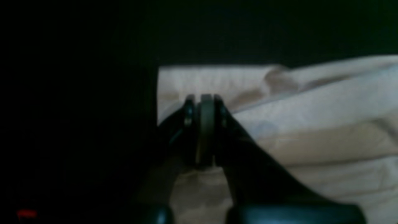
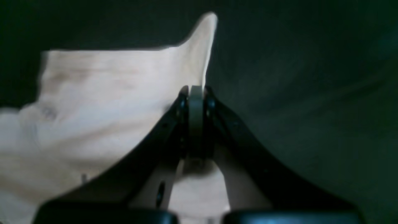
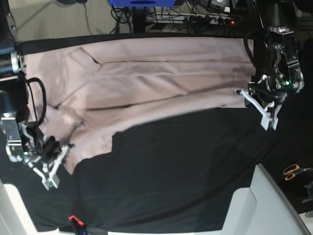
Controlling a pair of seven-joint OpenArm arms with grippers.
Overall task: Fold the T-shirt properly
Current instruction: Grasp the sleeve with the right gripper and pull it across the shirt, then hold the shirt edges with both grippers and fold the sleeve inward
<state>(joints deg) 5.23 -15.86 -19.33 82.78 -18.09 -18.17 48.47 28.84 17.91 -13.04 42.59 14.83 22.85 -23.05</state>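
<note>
The pale pink T-shirt (image 3: 146,83) lies spread sideways across the far half of the black table cloth (image 3: 171,166). At the shirt's right end, my left gripper (image 3: 242,93) is shut on its edge. The left wrist view shows its pads pressed together (image 1: 205,99) with the T-shirt (image 1: 311,109) beneath and beyond them. My right gripper (image 3: 67,148) is at the shirt's lower left corner, shut on it. In the right wrist view, a tip of the T-shirt (image 2: 93,93) sticks up past the closed right gripper (image 2: 196,90).
Orange-handled scissors (image 3: 293,171) lie off the table's right side. A white surface (image 3: 254,205) fills the bottom right corner. Cables and a power strip (image 3: 210,19) run behind the far edge. A small red item (image 3: 72,218) sits near the front edge.
</note>
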